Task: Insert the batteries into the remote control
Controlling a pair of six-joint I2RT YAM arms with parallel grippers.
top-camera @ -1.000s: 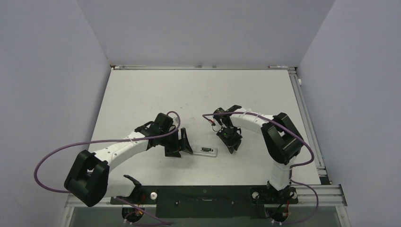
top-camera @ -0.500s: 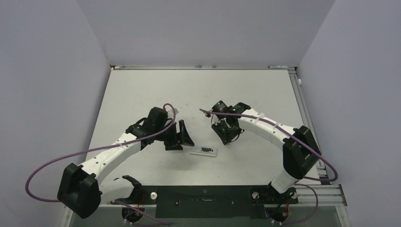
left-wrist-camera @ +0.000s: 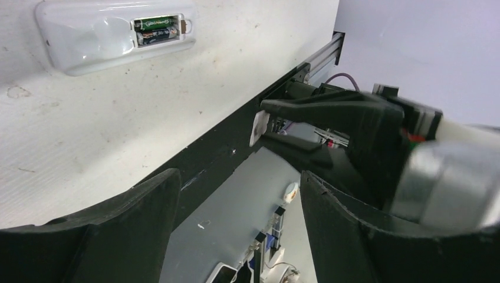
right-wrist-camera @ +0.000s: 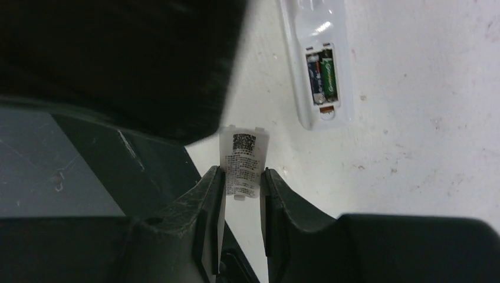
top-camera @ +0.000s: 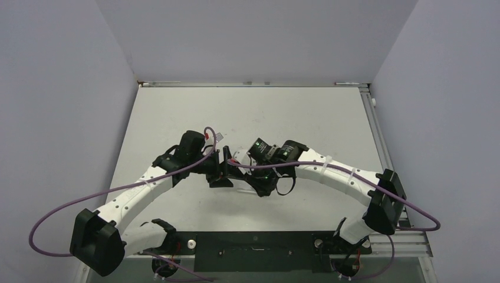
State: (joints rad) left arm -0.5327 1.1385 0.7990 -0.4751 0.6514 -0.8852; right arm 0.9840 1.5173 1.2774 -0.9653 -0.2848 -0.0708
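Note:
The white remote control (right-wrist-camera: 315,65) lies flat on the table with its slot up, and both batteries (right-wrist-camera: 322,75) sit side by side in the slot. The left wrist view also shows the remote control (left-wrist-camera: 88,35) and the batteries (left-wrist-camera: 155,29). My right gripper (right-wrist-camera: 243,183) is shut on the small white cover piece (right-wrist-camera: 243,162), printed label showing, held well above the table a little short of the remote's slot end. My left gripper (left-wrist-camera: 236,224) is open and empty, beside the remote. From above, my right gripper (top-camera: 263,184) hides the remote, with my left gripper (top-camera: 227,171) close to its left.
The black front rail (left-wrist-camera: 224,153) of the table runs in front of the remote. An aluminium rail (top-camera: 377,135) borders the table's right side. Grey walls close in the left, back and right. The two wrists are very close together at mid-table.
My right arm has swung left and forward with the cover piece and now hangs over the remote. My left gripper has drawn back slightly, still open.

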